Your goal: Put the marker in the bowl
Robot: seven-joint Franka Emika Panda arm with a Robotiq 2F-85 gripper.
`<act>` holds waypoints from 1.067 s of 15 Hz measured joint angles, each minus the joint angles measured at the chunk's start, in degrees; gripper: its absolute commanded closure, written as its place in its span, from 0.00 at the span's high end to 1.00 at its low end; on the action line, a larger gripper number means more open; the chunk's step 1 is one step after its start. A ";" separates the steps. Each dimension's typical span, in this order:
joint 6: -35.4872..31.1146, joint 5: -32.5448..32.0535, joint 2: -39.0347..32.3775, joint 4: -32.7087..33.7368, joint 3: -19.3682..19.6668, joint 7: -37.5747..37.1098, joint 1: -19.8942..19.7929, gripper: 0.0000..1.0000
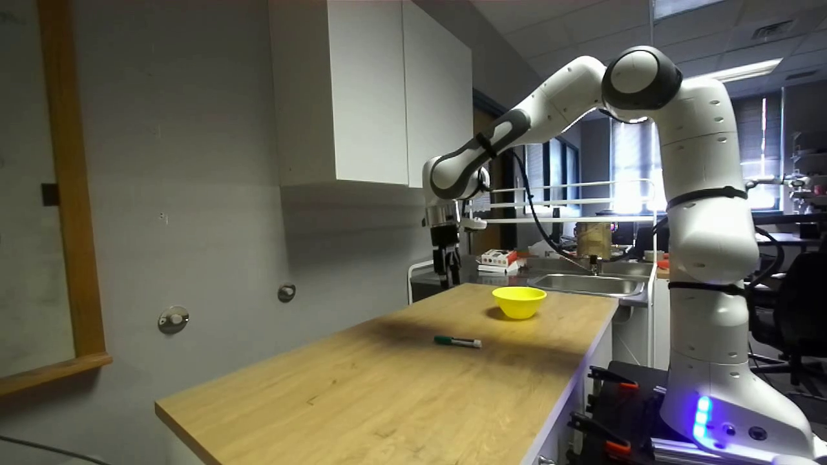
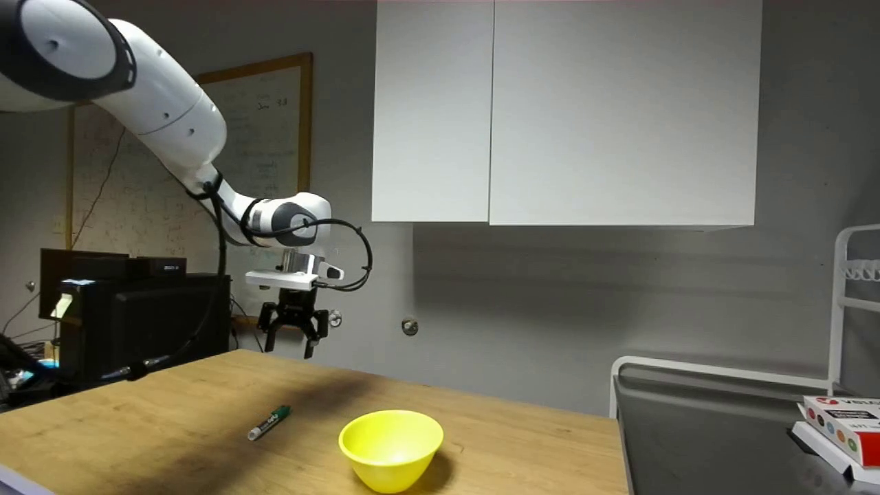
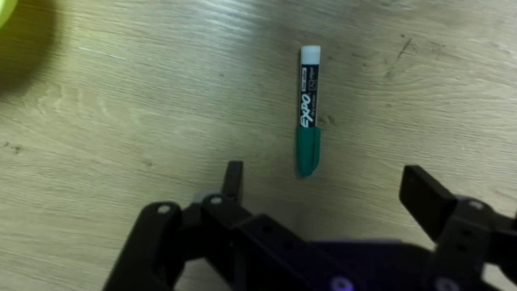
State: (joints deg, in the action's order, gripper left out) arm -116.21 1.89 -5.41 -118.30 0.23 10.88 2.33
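In an exterior view: marker [image 1: 457, 341] lying flat on wooden table [image 1: 362, 400]. Yellow bowl [image 1: 519, 303] upright on same table, near marker but apart from it. White arm [image 1: 707, 236] rises beside the table and reaches over it, blue lights [image 1: 701, 416] lit on its base. Sink [image 1: 585, 284] past the table's far end.

In an exterior view: gripper [image 2: 289, 347] hangs pointing down above the table, fingers [image 2: 270, 338] spread apart. Marker on the table, green cap [image 2: 280, 412] on the end nearer the gripper. Bowl off to marker's right, casting a shadow. Cupboard [image 2: 622, 110] on the wall [image 2: 481, 316], whiteboard [image 2: 265, 137] behind the arm, box [image 2: 842, 426] on dark counter [image 2: 701, 440] at far right.

Wrist view: fingers come in from the bottom, wide apart. Marker lies past the tips, lined up with the gap, white end away, cap toward the gripper, EXPO readable. Bowl just a sliver, upper left corner.
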 measured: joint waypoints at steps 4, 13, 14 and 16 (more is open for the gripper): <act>-0.67 -1.42 -5.82 3.09 -1.18 -5.48 1.03 1.00; -11.48 -1.16 -11.85 -2.00 -1.11 -7.86 0.06 1.00; -13.21 -1.16 -11.85 -3.32 -1.11 -7.86 -0.07 0.95; -16.55 -1.16 -11.78 -5.86 -1.11 -7.86 -0.16 0.71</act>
State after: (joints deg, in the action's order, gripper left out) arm -132.76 0.73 -17.19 -124.16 -0.88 3.02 2.17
